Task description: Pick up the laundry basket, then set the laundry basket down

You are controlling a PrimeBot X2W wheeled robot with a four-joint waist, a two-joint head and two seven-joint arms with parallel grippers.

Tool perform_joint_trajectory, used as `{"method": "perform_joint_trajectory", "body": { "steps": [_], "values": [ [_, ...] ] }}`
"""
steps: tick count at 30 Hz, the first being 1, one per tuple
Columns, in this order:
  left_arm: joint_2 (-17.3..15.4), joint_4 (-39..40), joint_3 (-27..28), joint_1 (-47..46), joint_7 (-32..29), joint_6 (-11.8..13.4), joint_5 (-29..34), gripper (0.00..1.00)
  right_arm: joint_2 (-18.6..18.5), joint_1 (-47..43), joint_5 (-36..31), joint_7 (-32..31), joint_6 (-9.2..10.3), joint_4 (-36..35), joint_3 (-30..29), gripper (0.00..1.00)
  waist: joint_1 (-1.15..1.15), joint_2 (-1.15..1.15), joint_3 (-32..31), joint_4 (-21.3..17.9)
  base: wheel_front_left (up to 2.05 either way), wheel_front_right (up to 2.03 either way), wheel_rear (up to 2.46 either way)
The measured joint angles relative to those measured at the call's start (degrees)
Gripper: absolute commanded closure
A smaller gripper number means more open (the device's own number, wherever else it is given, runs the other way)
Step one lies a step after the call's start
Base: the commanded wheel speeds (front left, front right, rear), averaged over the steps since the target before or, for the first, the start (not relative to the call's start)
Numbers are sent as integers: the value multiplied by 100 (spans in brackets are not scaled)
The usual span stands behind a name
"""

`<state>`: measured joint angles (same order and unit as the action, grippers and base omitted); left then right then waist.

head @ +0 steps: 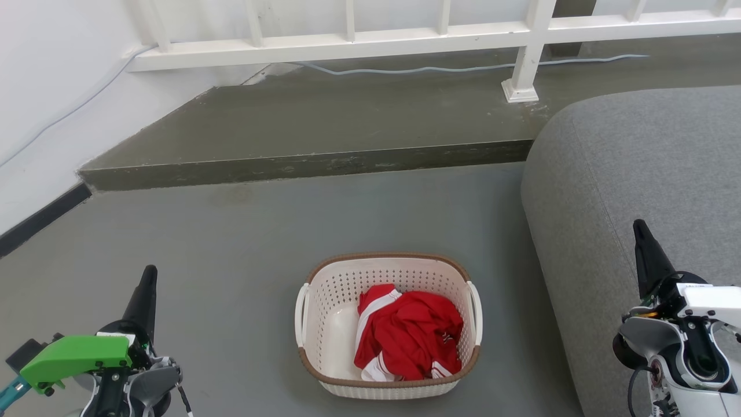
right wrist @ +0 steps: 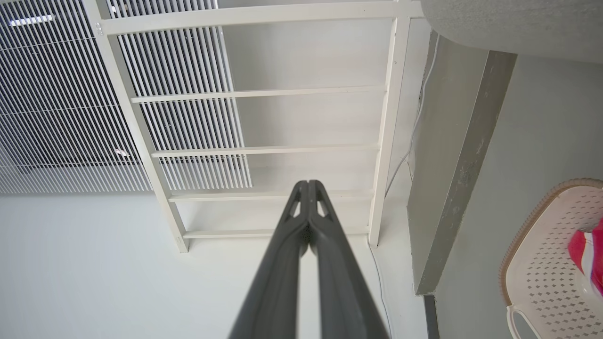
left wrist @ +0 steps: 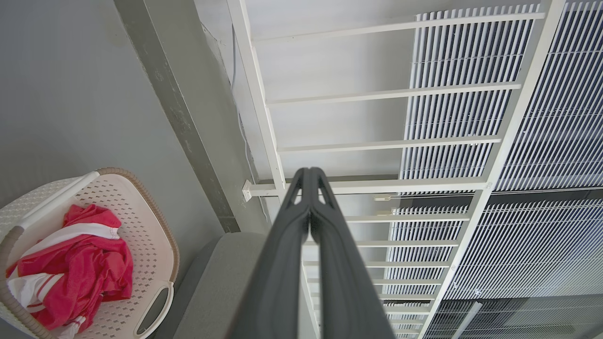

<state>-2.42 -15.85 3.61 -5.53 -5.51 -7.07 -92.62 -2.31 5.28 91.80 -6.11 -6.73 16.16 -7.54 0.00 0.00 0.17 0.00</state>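
Two grippers clenched, empty | left gripper (head: 149,277) left, right gripper (head: 641,236) right of basket (head: 347,285) | near-centre floor (head: 231,243), side handles (head: 300,315) suit two-arm lift

The laundry basket (head: 341,289) is cream-white, dotted with perforations, with a brown woven-look rim. The garment (head: 417,336) is red with white stripes. The sofa (head: 637,174) is speckled grey, the floor (head: 231,255) plain grey, the railing (head: 347,43) white.
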Motion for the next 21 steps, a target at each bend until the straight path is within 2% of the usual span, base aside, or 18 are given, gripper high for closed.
{"method": "perform_joint_trajectory", "body": {
  "steps": [21],
  "values": [
    [1,1,3,0,0,0,0,100,0,0,0,0,0,-1,0,100,0,0,0,0,0,0,0]
  ]
}}
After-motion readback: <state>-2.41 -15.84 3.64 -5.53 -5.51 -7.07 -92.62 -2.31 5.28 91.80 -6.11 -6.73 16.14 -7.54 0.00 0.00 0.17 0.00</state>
